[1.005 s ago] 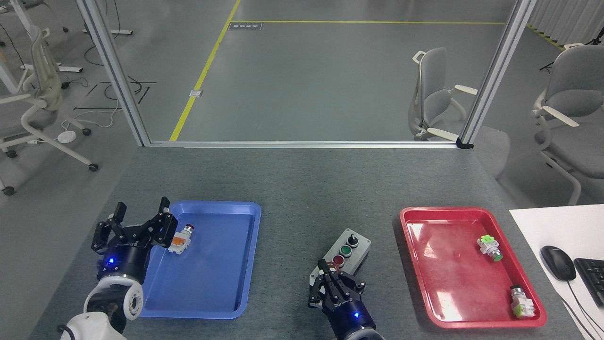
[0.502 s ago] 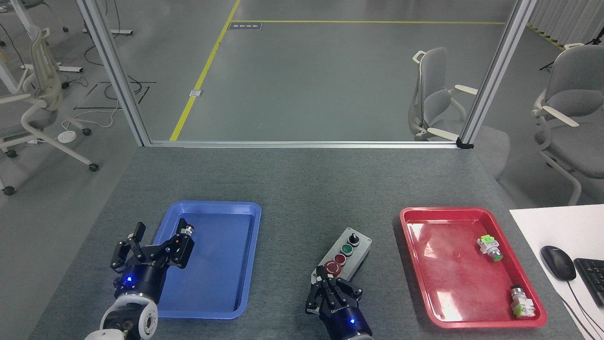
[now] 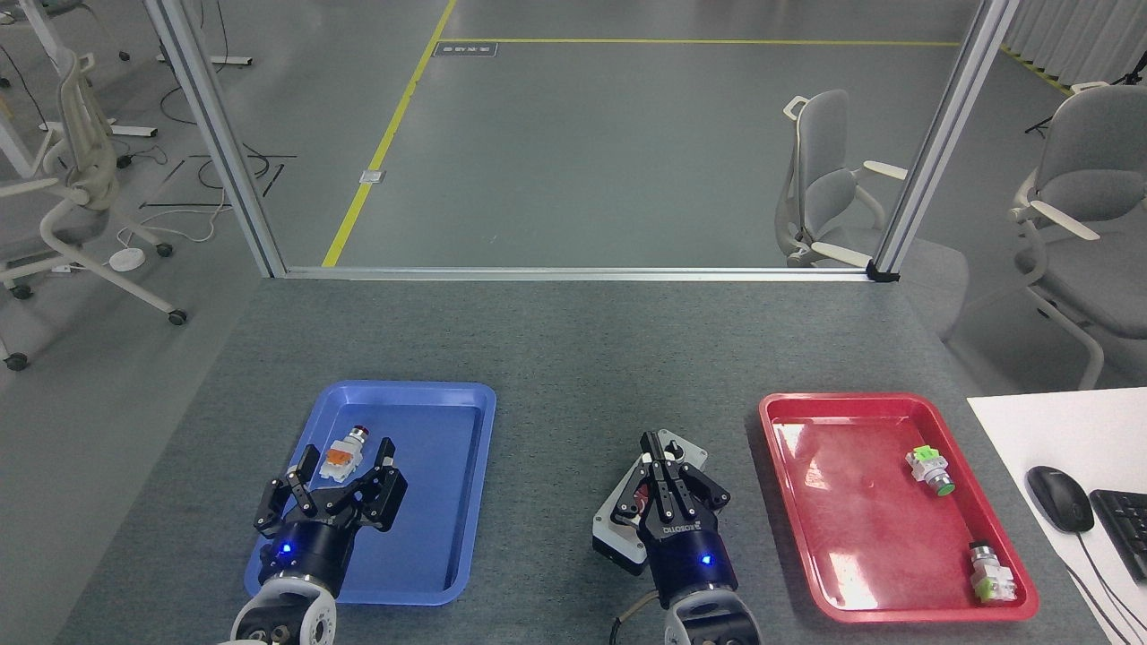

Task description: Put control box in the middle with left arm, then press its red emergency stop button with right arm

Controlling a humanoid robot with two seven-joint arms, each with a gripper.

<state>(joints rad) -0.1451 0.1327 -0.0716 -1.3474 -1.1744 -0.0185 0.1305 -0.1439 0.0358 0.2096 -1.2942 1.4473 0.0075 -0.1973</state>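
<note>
Under my right gripper, fingers pressed together, lies the box at table middle; the stop button is hidden beneath them. I'd press straight down, gently. Left gripper hangs spread over the blue tray.

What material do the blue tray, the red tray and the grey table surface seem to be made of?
Blue rectangular tray: probably moulded plastic, smooth, with soft sheen and rounded rim. Red rectangular tray: likely the same plastic, glossier, showing bright reflections. Grey table surface: looks like matte felt or carpet-like fabric, speckled and without glare.
</note>
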